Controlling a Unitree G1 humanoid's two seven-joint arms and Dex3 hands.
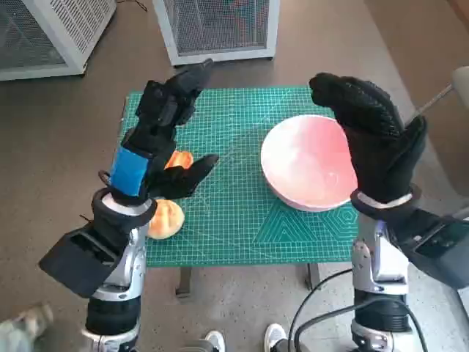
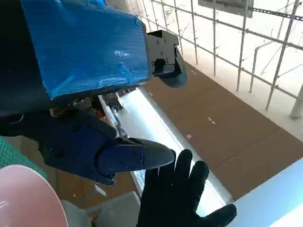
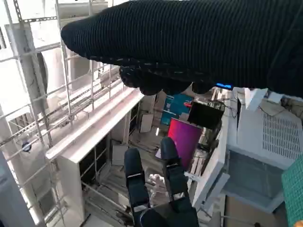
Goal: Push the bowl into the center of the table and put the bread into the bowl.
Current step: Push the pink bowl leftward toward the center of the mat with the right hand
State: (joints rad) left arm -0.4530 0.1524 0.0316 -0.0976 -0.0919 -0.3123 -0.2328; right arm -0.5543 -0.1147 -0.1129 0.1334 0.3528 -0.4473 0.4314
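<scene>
Blue-taped black left robot hand, knitted-gloved right robot hand

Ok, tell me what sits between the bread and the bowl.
Only bare green mat lies between the bread and the bowl, as the head view shows.

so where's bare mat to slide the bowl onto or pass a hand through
The green cutting mat is bare through its middle, between the pink bowl on its right side and the golden bread rolls at its left edge, and along the far edge. The left side is crowded: the blue-taped left hand hangs over the rolls. The gloved right hand overlaps the bowl's right rim.
</scene>
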